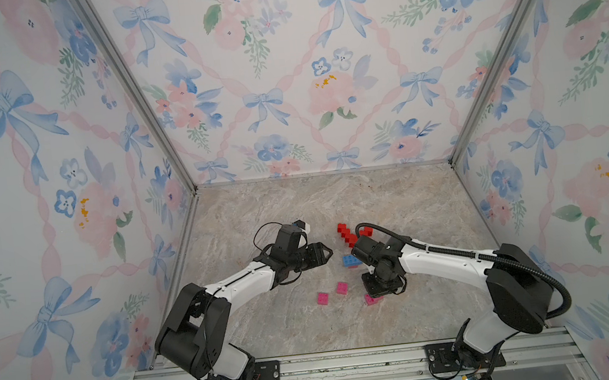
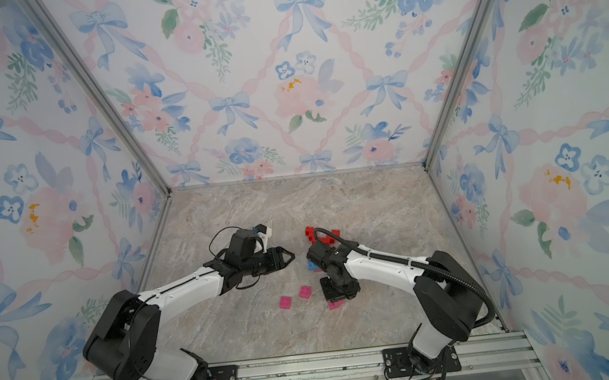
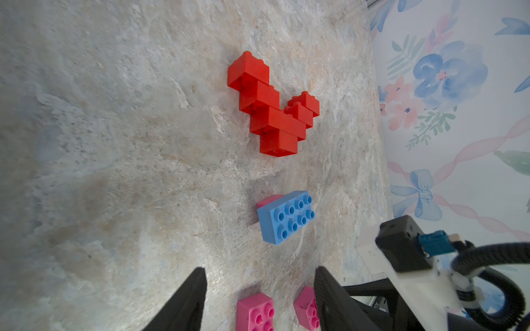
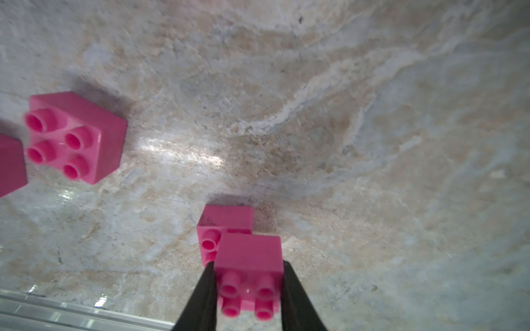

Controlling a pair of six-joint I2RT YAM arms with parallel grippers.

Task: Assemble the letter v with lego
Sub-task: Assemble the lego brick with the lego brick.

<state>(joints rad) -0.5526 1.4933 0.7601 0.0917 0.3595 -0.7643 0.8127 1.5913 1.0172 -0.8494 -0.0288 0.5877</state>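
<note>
Closest in: right gripper (image 4: 249,266) was clamped on the held pink brick (image 4: 248,275), fingers on two opposite sides, studs facing the wrist cam. Just past it, a second pink brick (image 4: 223,222) sat on the tabletop (image 4: 372,143). The held one overlapped it, offset sideways; couldn't tell whether they touched.

In a top view, a loose pink brick (image 1: 342,287) lay at 9 o'clock of that gripper, studs up, with another pink brick (image 1: 323,298) just beside it at its 8 o'clock, not touching.

Blue brick (image 1: 349,260) lay at 11 o'clock of the right gripper, studs up. A pink piece (image 3: 268,198) showed at one edge, touching it.

Red build (image 1: 348,234) sat at 12 o'clock of the blue brick, apart from it: stepped red bricks in a V, one arm longer.

Left gripper (image 3: 260,270) hung at 9 o'clock of the blue brick, pointing to 3 o'clock, jaws apart, nothing between them.
</note>
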